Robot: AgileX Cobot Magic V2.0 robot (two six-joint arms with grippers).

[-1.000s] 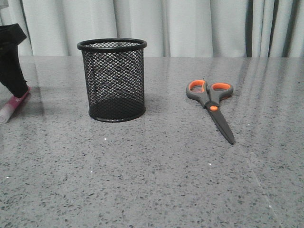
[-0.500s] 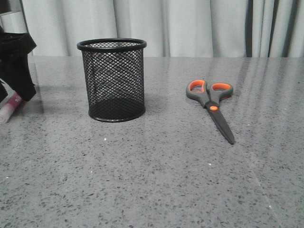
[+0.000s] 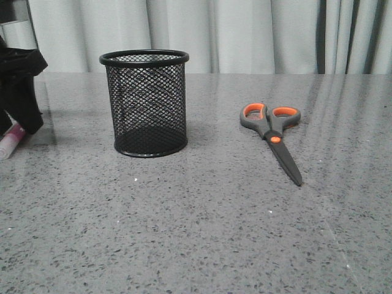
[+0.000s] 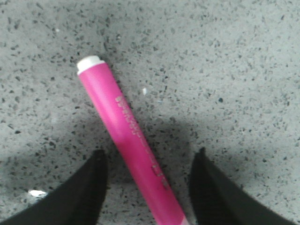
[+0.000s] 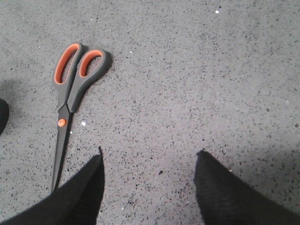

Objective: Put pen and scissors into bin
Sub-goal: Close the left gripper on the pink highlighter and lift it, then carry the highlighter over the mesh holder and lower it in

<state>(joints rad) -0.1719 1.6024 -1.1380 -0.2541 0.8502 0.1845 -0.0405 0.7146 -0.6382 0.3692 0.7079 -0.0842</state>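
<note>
The magenta pen (image 4: pixel 126 145) lies flat on the grey table, its whitish end showing at the far left of the front view (image 3: pixel 11 142). My left gripper (image 4: pixel 149 157) is open, a black finger on each side of the pen, touching neither side; in the front view it is the black shape (image 3: pixel 21 113) over the pen. The black mesh bin (image 3: pixel 146 101) stands upright right of it. The scissors (image 3: pixel 272 131) lie closed on the table at right, also in the right wrist view (image 5: pixel 70 98). My right gripper (image 5: pixel 149 157) is open and empty, above bare table beside the scissors.
A grey speckled table (image 3: pixel 202 233) runs to a pale curtain (image 3: pixel 245 33) at the back. The bin's dark base edge (image 5: pixel 2 115) shows at the edge of the right wrist view.
My left gripper has shifted and turned slightly over the pen, covering more of it. Bin and scissors have not moved.
</note>
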